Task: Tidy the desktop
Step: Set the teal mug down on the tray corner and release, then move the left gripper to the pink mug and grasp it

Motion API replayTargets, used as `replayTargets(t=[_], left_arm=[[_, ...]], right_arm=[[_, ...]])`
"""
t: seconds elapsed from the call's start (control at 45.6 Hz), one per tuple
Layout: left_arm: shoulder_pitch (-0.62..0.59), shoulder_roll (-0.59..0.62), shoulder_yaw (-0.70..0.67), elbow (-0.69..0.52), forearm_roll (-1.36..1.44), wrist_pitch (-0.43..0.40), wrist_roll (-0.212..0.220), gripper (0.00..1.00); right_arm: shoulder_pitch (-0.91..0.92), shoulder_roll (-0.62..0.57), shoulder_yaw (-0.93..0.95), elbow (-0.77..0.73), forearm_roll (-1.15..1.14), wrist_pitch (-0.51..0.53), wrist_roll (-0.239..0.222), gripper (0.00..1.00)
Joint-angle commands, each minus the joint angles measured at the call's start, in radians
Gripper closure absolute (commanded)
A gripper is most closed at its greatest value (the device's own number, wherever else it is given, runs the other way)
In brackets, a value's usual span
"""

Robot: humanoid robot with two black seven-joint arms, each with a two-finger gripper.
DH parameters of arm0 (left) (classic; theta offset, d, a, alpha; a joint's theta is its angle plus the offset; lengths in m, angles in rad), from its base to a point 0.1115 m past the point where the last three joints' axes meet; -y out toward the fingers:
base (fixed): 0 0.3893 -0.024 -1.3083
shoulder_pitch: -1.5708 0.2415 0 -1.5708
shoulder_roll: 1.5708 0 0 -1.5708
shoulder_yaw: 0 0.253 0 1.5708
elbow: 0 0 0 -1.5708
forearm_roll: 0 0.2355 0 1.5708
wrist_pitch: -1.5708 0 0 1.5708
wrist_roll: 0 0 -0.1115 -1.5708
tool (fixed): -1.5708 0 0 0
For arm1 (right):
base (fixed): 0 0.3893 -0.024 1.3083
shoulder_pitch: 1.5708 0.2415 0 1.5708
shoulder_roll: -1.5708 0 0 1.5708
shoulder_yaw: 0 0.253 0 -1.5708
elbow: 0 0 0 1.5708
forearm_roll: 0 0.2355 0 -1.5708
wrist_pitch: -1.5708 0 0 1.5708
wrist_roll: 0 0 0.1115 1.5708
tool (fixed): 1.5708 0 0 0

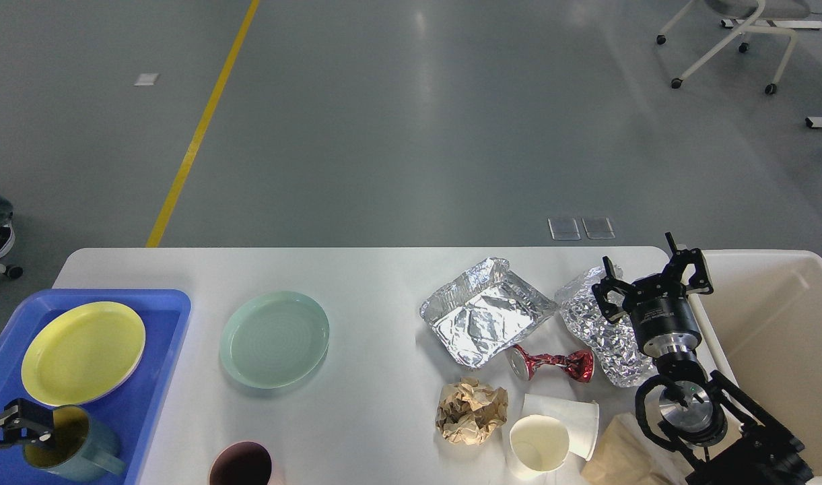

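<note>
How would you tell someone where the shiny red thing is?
Start at the white desktop and look to its right half, where the rubbish lies. Just in front of the open foil tray, between it and the paper cups, lies the crushed red can on its side. It is the only red, glossy thing there; its neighbours are silver foil, brown paper or white cups.

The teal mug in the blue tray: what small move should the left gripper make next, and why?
Probably open and lift away. The teal mug appears to stand upright on the blue tray, beside the yellow plate, with the left gripper at its rim, so it seems placed already.
</note>
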Motion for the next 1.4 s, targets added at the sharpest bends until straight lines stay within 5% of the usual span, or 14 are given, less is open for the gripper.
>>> replayTargets(t=[0.0,0.263,0.613,0.854,1.38], left_arm=[[-0.201,-0.062,0.165,-0.043,-0.034,-0.064,0.001,0.07],[-0.588,-0.271,0.462,-0.146,-0.285,-0.144,0.013,0.04],[-0.990,-0.651,0.512,-0.396,-0.533,-0.173,0.072,0.04],[-1.221,-0.835,0.437,-0.496,-0.693,-0.298,0.072,0.05],[-1.217,-0.844,0.386,-0.540,-0.722,-0.331,0.073,0.05]], right_arm=[[0.000,0.000,0.001,0.000,0.000,0.000,-0.001,0.00],[0.000,0.000,-0.001,0.000,0.000,0.000,-0.001,0.00],[0.000,0.000,0.001,0.000,0.000,0.000,-0.001,0.00],[0.000,0.000,-0.001,0.000,0.000,0.000,-0.001,0.00],[0.000,0.000,-0.001,0.000,0.000,0.000,0.001,0.00]])
